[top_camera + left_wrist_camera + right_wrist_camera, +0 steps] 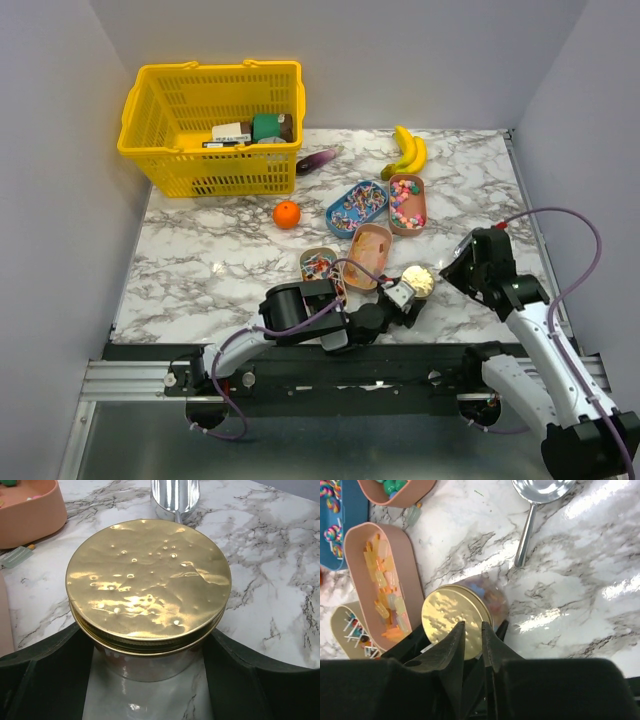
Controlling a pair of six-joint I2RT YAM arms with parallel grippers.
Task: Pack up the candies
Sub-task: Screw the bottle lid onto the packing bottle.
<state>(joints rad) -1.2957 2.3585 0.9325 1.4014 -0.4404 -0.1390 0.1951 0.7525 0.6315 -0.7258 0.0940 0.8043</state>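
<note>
A clear jar with a gold lid (417,280) (148,580) (451,616) stands on the marble; coloured candies (487,591) show through its wall. My left gripper (411,291) (146,634) is shut on the jar, one finger on each side below the lid. My right gripper (458,268) (473,626) hovers over the lid's edge, its jaws a narrow gap apart with nothing between them. More candies lie in a peach tray (367,255) (382,595), a blue tray (357,207), a pink tray (407,202) and a beige tray (318,265).
A metal scoop (526,532) (175,495) lies just beyond the jar. Farther back are an orange (287,214), bananas (407,152), an eggplant (318,160) and a yellow basket (150,140) with boxes. Walls close in left, right and behind.
</note>
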